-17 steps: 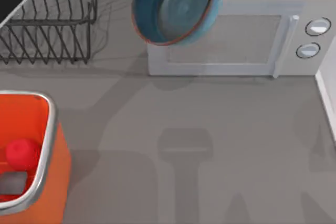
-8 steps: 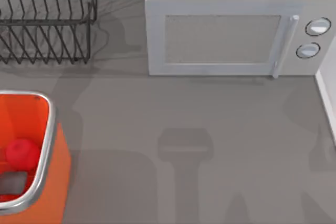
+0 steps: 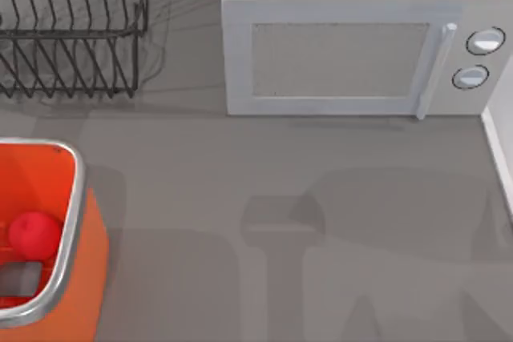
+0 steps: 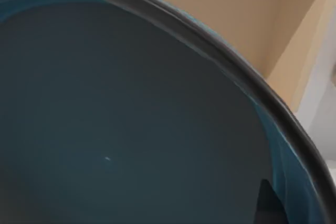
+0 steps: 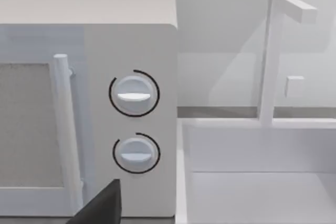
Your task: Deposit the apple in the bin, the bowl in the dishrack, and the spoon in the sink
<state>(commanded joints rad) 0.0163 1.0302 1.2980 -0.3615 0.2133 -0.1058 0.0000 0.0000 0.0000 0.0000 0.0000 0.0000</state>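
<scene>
Now the apple (image 3: 34, 235) lies inside the bin (image 3: 72, 222) at the worktop's (image 3: 264, 182) near left, with the dishrack (image 3: 76, 30) far left. Close before the left wrist camera is the bowl (image 4: 115, 129); what the fingers are doing I cannot tell.

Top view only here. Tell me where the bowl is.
Observer: The left wrist view has the bowl close up, its dark inside facing the camera and its rim crossing the picture.
Operator: Report what the right wrist camera faces.
Observer: It faces the knob side of the microwave, with the white sink right beside it.
</scene>
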